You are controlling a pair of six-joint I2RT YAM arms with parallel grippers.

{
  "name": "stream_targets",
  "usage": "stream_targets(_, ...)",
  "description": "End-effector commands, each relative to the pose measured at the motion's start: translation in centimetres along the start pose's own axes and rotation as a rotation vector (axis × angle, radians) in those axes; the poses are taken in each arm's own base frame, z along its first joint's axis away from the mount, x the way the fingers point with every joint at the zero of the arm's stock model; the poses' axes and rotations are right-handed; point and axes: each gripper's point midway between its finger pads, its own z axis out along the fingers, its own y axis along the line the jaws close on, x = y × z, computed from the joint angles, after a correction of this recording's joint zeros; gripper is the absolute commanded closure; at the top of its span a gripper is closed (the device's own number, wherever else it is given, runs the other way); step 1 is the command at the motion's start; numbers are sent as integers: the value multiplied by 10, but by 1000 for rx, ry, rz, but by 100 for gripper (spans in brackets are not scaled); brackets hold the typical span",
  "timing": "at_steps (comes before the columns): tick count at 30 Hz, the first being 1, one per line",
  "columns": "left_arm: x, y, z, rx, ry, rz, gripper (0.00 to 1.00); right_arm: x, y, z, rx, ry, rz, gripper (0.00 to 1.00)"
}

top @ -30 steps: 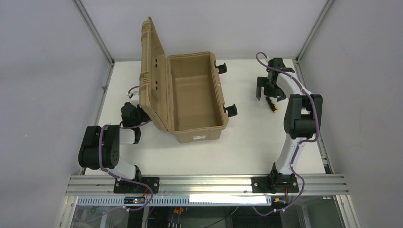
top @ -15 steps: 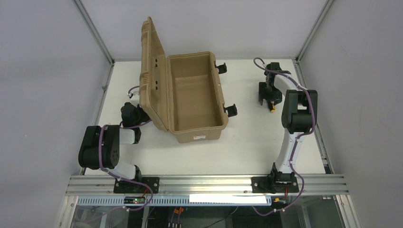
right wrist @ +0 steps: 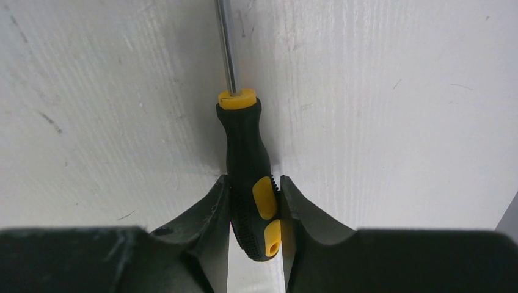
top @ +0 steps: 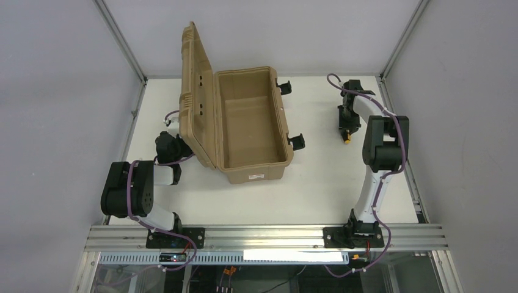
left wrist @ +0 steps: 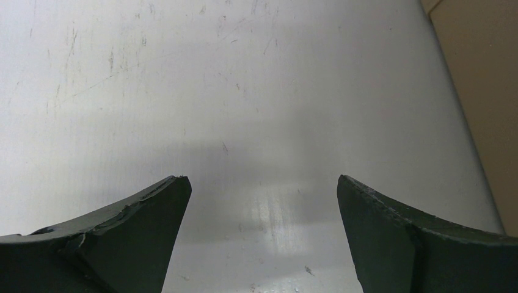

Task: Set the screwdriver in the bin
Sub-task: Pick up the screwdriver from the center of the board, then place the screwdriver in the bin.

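White tabletop: right gripper (right wrist: 253, 183) clamps screwdriver (right wrist: 244, 140) by its handle.
Probably light, rigid, with a non-slip handle; left gripper (left wrist: 262, 180) wide apart, empty.

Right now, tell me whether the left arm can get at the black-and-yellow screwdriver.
Probably not. The screwdriver lies far right, the open tan plastic case stands between, and the right fingers clamp its handle.

Bare worktop (top: 324, 177) lies between the bin (top: 253, 172) and the right end effector (right wrist: 253, 183), which grips the screwdriver (right wrist: 243, 140). Two black latches (top: 297, 141) jut from the bin's right wall. The bin's mouth is open upward. Its raised lid (top: 196, 91) walls off the left end effector (left wrist: 262, 189).
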Motion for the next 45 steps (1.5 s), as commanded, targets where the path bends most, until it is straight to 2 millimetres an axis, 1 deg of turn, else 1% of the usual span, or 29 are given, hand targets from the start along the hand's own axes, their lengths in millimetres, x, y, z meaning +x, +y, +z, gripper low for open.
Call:
stream_targets(1, -14, -4, 0, 13, -44, 22, 1, -27, -2, -56, -27, -136, 24, 100)
stream_targets(8, -14, -5, 0, 14, -44, 21, 1, -48, -15, -126, -25, -260, 53, 100)
stream_targets(12, -14, -5, 0, 13, -44, 22, 1, -56, -21, -167, -32, -322, 73, 100)
stream_targets(14, -14, -4, 0, 13, -44, 20, 1, -63, -25, -191, -33, -365, 80, 100)
stream_targets(15, -14, -5, 0, 14, -44, 21, 1, -63, -26, -199, -33, -370, 82, 100)
stream_targets(16, -14, -5, 0, 14, -45, 22, 1, -67, -29, -214, -36, -400, 86, 100)
stream_targets(21, -14, -4, 0, 12, -44, 21, 1, -74, -34, -264, -59, -480, 122, 100)
stream_targets(25, -14, -4, 0, 13, -44, 21, 1, -73, -38, -290, -65, -497, 127, 100)
stream_targets(28, -14, -5, 0, 13, -44, 21, 1, -70, -37, -303, -80, -497, 147, 100)
stream_targets(30, -14, -4, 0, 13, -44, 21, 1, -69, -30, -310, -101, -504, 157, 100)
stream_targets(32, -14, -4, 0, 13, -45, 22, 1, -68, -12, -318, -128, -520, 149, 100)
stream_targets(33, -14, -5, 0, 14, -44, 22, 1, -68, -8, -319, -128, -522, 155, 100)
stream_targets(39, -15, -5, 0, 13, -45, 22, 1, -67, 46, -336, -189, -550, 130, 100)
stream_targets(40, -14, -4, 0, 13, -44, 22, 1, -67, 53, -336, -200, -544, 133, 100)
stream_targets(42, -14, -5, 0, 14, -44, 22, 1, -64, 74, -342, -235, -543, 120, 100)
stream_targets(45, -14, -5, 0, 14, -45, 21, 1, -61, 104, -345, -273, -536, 104, 100)
